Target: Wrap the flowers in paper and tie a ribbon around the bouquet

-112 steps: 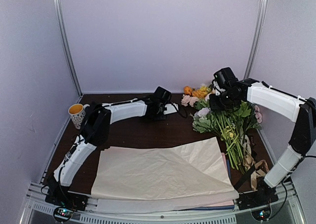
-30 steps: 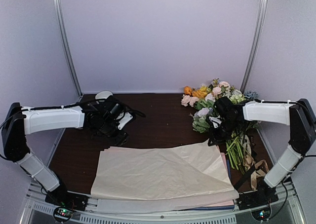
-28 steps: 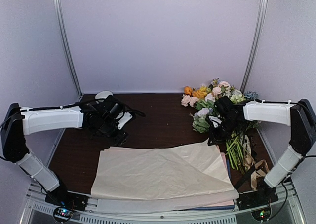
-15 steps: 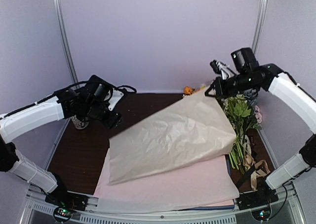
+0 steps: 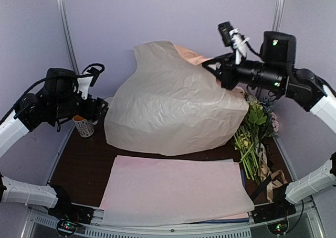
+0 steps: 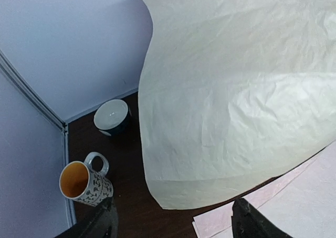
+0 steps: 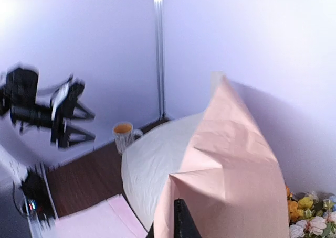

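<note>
The right gripper [image 5: 211, 69], pinching a corner, has pulled the paper [image 5: 173, 109] up off the pink sheets [image 5: 178, 191]. It now hangs mid-frame. The left gripper [image 6: 176, 217] is wide and empty. The flowers [image 5: 252, 128] wait at the right, not wrapped yet.

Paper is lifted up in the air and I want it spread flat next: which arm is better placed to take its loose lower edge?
Left. The left claw, open and empty, sits beside the paper at its hanging edge, while the right claw is shut on its raised top corner.
</note>
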